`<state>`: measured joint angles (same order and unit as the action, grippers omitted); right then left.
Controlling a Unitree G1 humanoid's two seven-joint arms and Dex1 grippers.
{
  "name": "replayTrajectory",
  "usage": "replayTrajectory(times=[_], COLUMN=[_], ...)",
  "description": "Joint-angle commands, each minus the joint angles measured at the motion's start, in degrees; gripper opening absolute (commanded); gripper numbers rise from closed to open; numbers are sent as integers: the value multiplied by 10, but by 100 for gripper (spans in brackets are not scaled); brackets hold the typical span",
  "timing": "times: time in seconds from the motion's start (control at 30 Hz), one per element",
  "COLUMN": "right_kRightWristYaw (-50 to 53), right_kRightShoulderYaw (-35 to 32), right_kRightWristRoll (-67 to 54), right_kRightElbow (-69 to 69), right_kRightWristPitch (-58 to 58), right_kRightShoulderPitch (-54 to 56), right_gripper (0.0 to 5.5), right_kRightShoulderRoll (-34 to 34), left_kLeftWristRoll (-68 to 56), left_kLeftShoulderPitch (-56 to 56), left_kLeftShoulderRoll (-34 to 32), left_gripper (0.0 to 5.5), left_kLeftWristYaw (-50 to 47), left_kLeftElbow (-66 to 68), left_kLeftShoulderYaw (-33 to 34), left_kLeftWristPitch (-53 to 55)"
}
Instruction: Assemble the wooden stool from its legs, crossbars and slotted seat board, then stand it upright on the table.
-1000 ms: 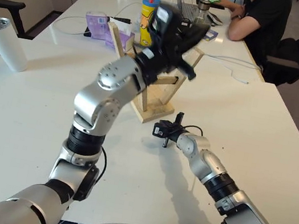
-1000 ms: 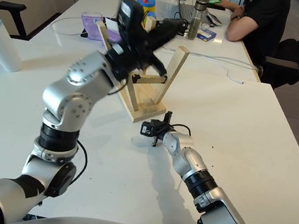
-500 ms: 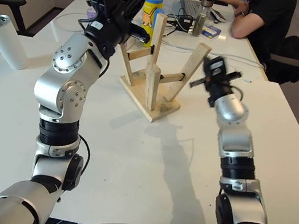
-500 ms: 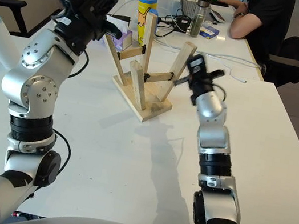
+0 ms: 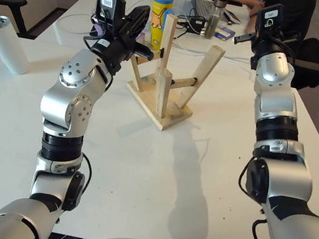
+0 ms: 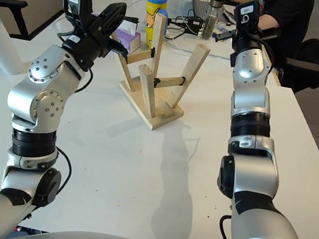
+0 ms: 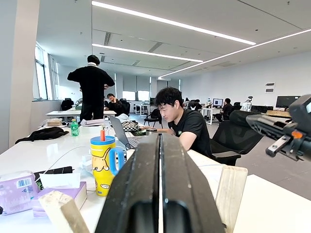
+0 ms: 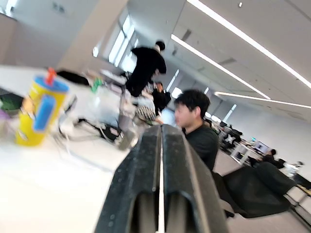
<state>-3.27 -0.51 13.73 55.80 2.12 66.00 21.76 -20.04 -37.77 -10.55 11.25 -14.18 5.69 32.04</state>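
- A white tumbler (image 5: 1, 44) stands on the far left of the white table (image 5: 156, 174), well apart from everything else.
- The left gripper (image 5: 141, 18) is held up above the table, just to the left of the stool. Its two black fingers (image 7: 138, 194) are pressed flat together with only a thin seam between them, and nothing is between them. From these views I cannot tell whether they touch the nearest leg.
- A purple tissue pack (image 6: 126, 37) lies on the table behind the left gripper.
- A yellow cup (image 5: 159, 13) with a blue lid and a red straw stands behind the stool, near the tissue pack.
- The wooden stool (image 5: 168, 87) sits upside down near the middle of the table. Its seat board (image 5: 169, 116) lies flat on the tabletop and its four legs point up and splay outward. One crossbar (image 5: 148, 56) joins the legs on the left. Another crossbar (image 5: 181, 84) joins the near leg to the right leg.
- A bottle (image 5: 213, 19) with a dark cap stands farther back, to the right of the yellow cup, among cables.
- The right gripper (image 5: 243, 38) is raised high on an upright arm, over the far right part of the table. It is to the right of the stool's right leg and apart from it. Its fingers (image 8: 141, 184) are closed against each other, and nothing is held between them.
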Motion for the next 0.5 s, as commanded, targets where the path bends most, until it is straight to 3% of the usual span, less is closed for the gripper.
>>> replayTrajectory(times=[0.03, 0.13, 0.3, 0.5], right_kRightWristYaw=[-143, -296, -435, -535], right_kRightShoulderYaw=[27, 29, 40, 69], right_kRightWristRoll=[-5, -40, -69, -117], right_kRightElbow=[118, 112, 77, -134], right_kRightWristPitch=[82, 134, 151, 85], right_kRightShoulderPitch=[52, 46, 15, -89], right_gripper=[0, 0, 0, 0], right_kRightShoulderRoll=[-10, -28, -25, -36], left_kLeftWristRoll=[17, 19, 22, 18], left_kLeftShoulderPitch=[18, 24, 21, -14], left_kLeftShoulderRoll=[-13, -21, -39, -63], left_gripper=[2, 2, 2, 2], left_kLeftWristYaw=[-3, -4, -3, -21], left_kLeftElbow=[17, 18, 26, 11], left_kLeftShoulderYaw=[-2, 9, 23, 60], left_kLeftWristPitch=[0, 2, -1, 5])
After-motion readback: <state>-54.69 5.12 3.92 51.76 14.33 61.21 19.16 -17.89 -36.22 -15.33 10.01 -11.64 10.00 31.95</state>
